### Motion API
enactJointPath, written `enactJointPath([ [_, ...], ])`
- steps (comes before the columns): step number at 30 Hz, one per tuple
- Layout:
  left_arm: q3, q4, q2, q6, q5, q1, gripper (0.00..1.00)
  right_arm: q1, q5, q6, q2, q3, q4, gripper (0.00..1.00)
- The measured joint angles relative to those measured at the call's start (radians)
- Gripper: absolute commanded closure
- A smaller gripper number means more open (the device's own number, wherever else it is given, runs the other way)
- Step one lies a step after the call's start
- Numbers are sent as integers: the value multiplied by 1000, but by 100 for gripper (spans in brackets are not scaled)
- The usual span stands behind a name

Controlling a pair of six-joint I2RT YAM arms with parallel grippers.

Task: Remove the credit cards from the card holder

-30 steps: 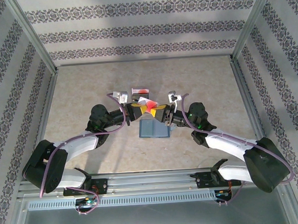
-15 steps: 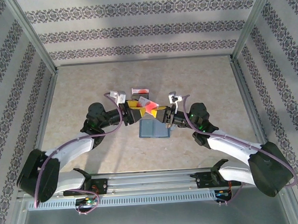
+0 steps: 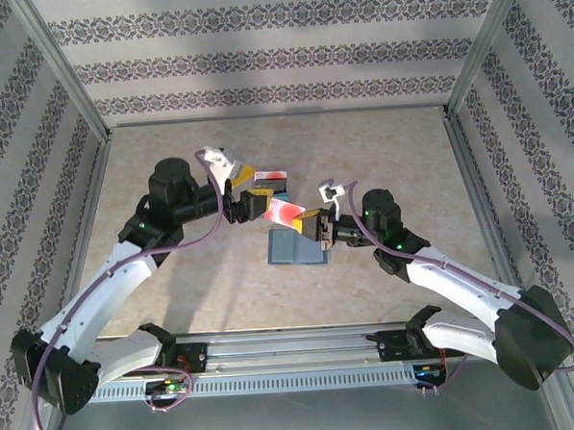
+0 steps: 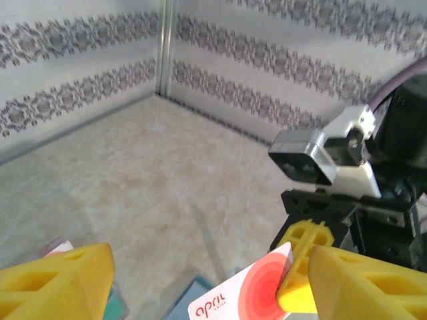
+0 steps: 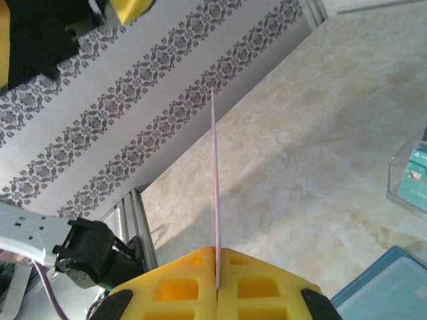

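Now one credit card (image 3: 285, 212) sits pinched outside the card holder (image 3: 291, 248).

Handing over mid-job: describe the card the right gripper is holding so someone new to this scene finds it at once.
In the top view, find the slate-blue card holder lying flat on the table. At its far edge the right gripper is shut on a credit card, held up in the air. It is white with a red round mark, unlike the plain blue card holder.

Bright, even light — faint shadows; 2 wrist views blurred up close.
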Motion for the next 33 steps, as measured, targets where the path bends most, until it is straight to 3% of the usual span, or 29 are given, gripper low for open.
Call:
enactJointPath([
  [8,246,-365,164,254,111,-1,31,2,-42,-26,32,23,-60,100],
  [10,297,-446,197,324,133,-3,38,2,-54,-29,46,33,-69,100],
  [16,419,-639,294,508,165,-21,40,15,-85,-39,67,63,-82,100],
  [30,464,-843,433,675,160,-30,40,37,-102,-63,70,84,-121,100],
  [33,480,-867,449,697,161,-30,44,41,-103,-71,72,84,-129,100],
])
